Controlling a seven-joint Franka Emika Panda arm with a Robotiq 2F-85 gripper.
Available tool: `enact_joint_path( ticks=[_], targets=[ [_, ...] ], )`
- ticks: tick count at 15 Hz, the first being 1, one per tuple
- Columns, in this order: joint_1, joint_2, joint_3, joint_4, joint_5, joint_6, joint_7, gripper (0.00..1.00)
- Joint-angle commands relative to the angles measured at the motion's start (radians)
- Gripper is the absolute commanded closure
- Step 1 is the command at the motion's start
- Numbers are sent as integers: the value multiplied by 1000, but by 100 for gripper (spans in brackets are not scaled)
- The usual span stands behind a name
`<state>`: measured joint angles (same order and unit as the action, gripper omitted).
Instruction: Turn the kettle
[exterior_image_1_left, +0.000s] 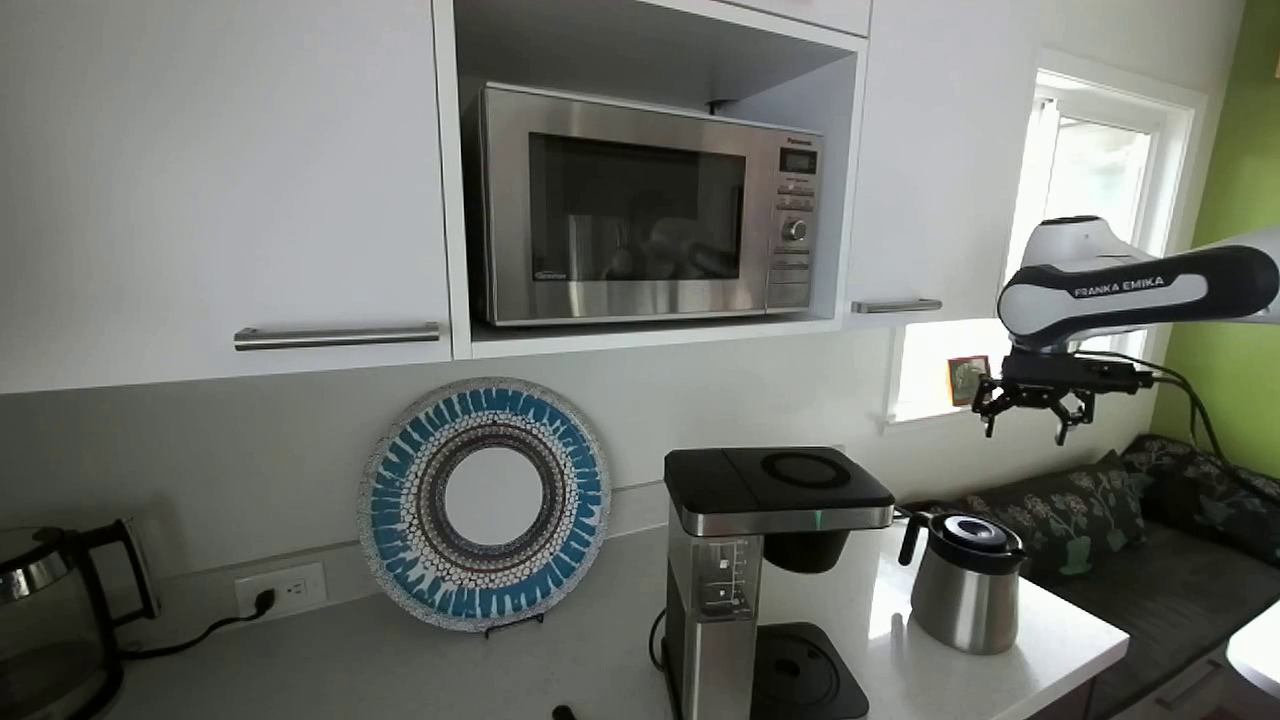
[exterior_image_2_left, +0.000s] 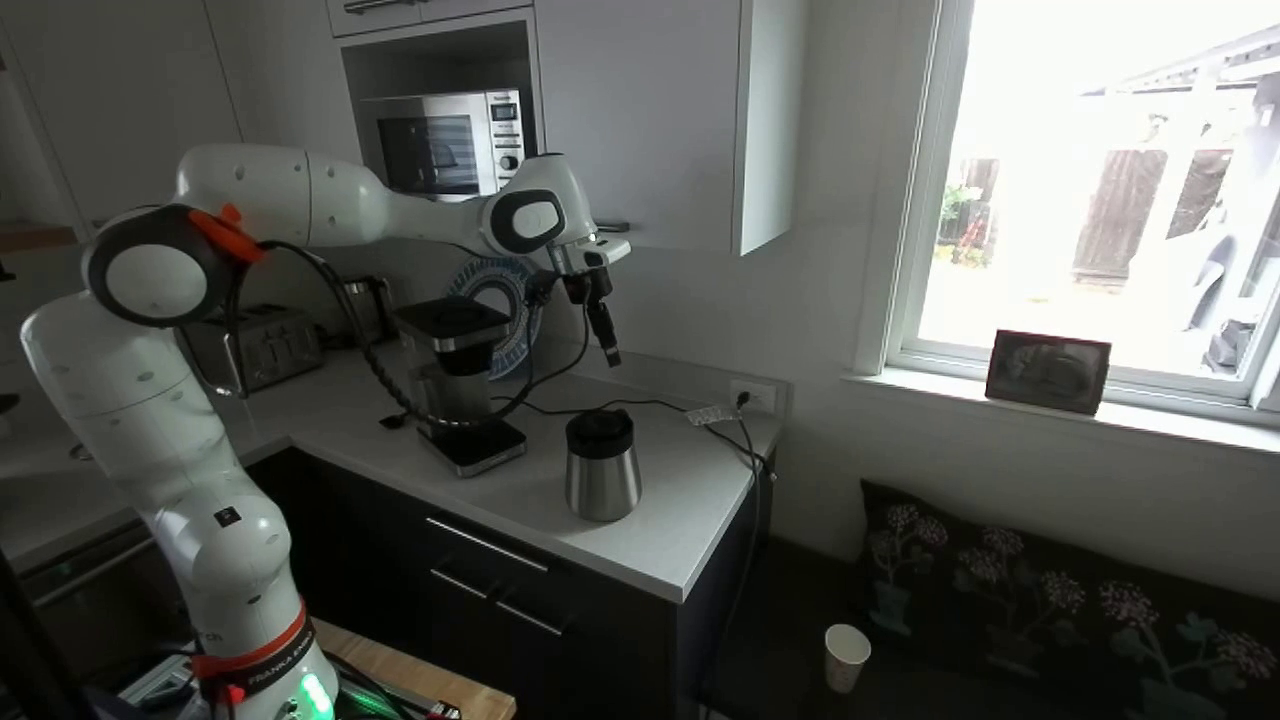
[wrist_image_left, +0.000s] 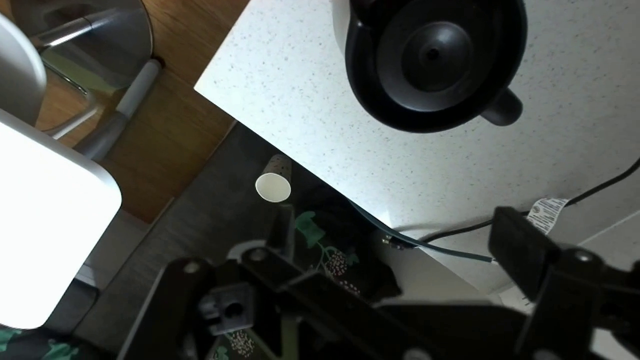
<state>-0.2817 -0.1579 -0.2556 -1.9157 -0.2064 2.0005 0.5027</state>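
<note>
Two black fingertips (wrist_image_left: 517, 247) stand wide apart on the black metal hand (exterior_image_1_left: 1025, 434), w/ nothing b/w them; it hangs well clear of the tapering silvery steel kettle (exterior_image_2_left: 603, 475), which sits below it, approx 6 to 7 o'clock in both exterior views & approx 12 o'clock from the finger gap in wrist view.

Current step is prob. the approach. Best purchase, I'd guess: the black handle (exterior_image_1_left: 911, 540), its top a stub at approx 4 o'clock of the matte black round lid (wrist_image_left: 432, 70) in wrist view. So go toward 1 o'clock there, turn the wrist till one finger will land each side of it, descend slow & plumb, squeeze lightly, then swing it in an arc abt the kettle's own axis, so the base pivots vs. skids.

Kettle looks upright, lid on: shiny, widest at the foot, narrower up top, all black above the steel; contents can't be seen.

It stands on the white speckled counter (wrist_image_left: 280, 95), near the corner, so a skid could send it over. Black-and-silver coffee machine (exterior_image_1_left: 725, 600) is at 9 o'clock of it in an exterior view, near & on the handle's side, so watch clearance.
</note>
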Motion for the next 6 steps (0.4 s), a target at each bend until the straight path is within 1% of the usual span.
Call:
enact_joint_path(
  ticks=[1,6],
  targets=[
    [-8,2,7,2,6,2,-5,0],
    [-8,3,7,-4,9,10,-9,0]
  ],
)
